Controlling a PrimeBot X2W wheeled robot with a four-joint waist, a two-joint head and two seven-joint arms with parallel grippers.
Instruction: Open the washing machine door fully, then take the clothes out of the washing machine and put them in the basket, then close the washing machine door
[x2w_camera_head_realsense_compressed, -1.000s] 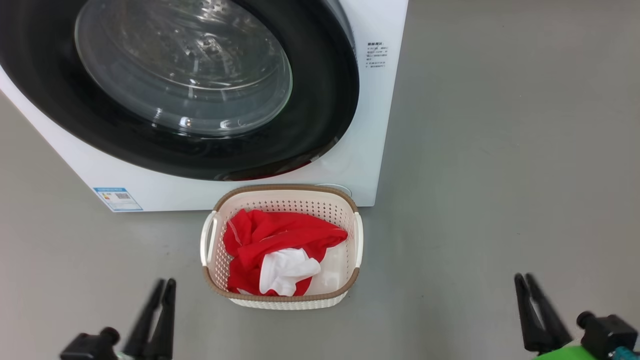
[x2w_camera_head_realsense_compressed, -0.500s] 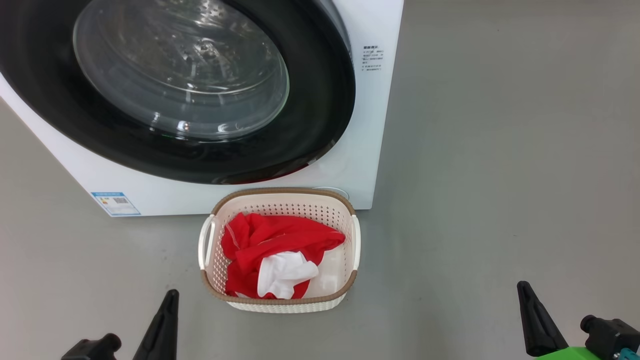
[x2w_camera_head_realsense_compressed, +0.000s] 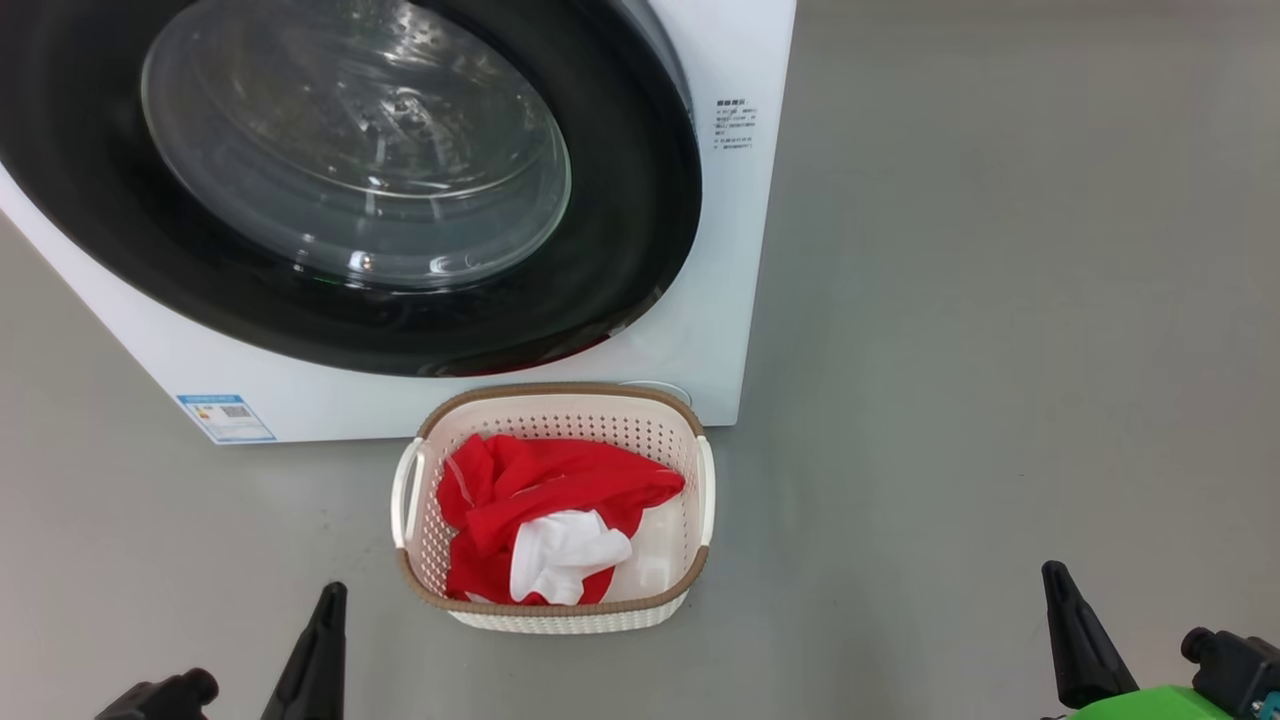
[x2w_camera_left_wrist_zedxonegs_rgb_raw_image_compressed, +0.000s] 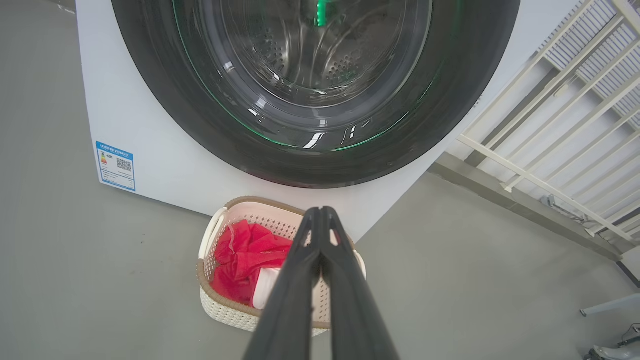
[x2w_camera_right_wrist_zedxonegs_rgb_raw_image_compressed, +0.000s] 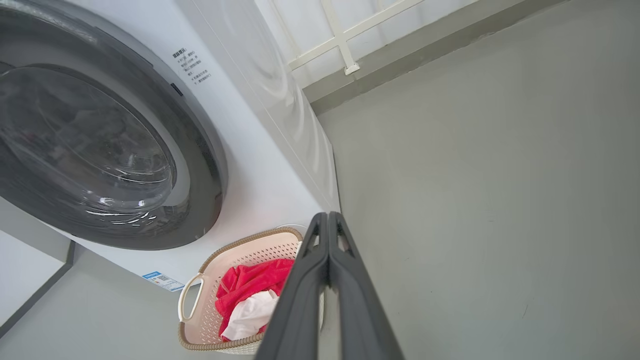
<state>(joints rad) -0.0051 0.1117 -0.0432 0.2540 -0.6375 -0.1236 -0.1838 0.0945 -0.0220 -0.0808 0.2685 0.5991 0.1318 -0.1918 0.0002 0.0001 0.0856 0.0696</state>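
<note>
The washing machine (x2w_camera_head_realsense_compressed: 725, 300) stands white and bulky on the grey floor (x2w_camera_head_realsense_compressed: 1000, 400). The washing machine door (x2w_camera_head_realsense_compressed: 630, 250) lies flush against its front, glossy black rim round a bulging glass window. Through the glass in the left wrist view, the perforated steel of the drum (x2w_camera_left_wrist_zedxonegs_rgb_raw_image_compressed: 320, 60) shows. Just in front of the machine's lower right corner sits the basket (x2w_camera_head_realsense_compressed: 560, 392), with its brown rim close to the white panel. It holds the clothes (x2w_camera_head_realsense_compressed: 540, 490), a crumpled red heap with a white part towards the near side (part of the basket's pale bottom shows bare to the right of the heap). The left gripper (x2w_camera_head_realsense_compressed: 330, 600) hangs over the floor near the basket's left front corner, its fingers pressed together on nothing. The right gripper (x2w_camera_head_realsense_compressed: 1055, 580) is well apart to the right, likewise closed tight and empty. A small blue sticker (x2w_camera_head_realsense_compressed: 226, 418) sits low on the machine's left.
</note>
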